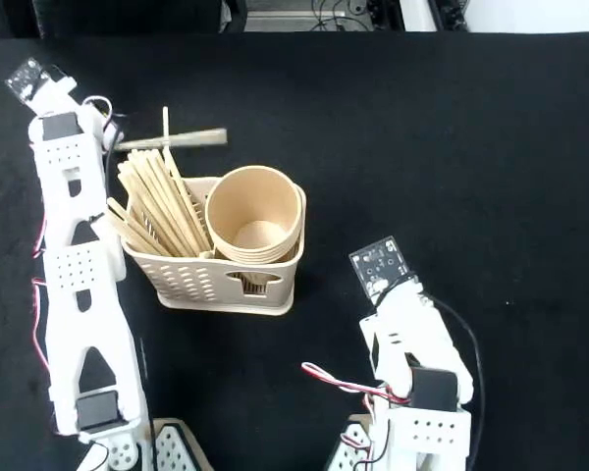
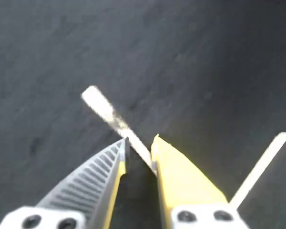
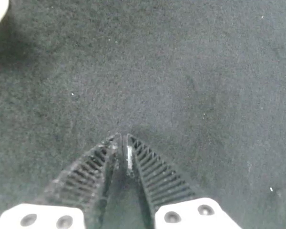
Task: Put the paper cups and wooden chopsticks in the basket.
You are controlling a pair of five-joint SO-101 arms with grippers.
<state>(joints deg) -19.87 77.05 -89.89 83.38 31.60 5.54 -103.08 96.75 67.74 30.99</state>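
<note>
- At table centre, the white basket [image 1: 216,285] holds a stack of paper cups [image 1: 255,211] on its right side and a bundle of wooden chopsticks [image 1: 155,204] leaning out over its left rim.
- Beyond the basket, at the far left, the left gripper [image 2: 139,141] is clamped on one flat chopstick [image 2: 102,109] over the black table [image 1: 452,147]; a second chopstick [image 2: 260,168] is near it.
- Right of the basket, the right gripper [image 3: 122,139] hangs over the table, fingers closed on nothing.

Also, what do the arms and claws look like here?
Left arm and right arm: white perforated shells, black motors, red-and-white wires. Left claw: one pale ribbed finger, one yellow. Right claw: two dark ribbed fingers on a white base.
</note>
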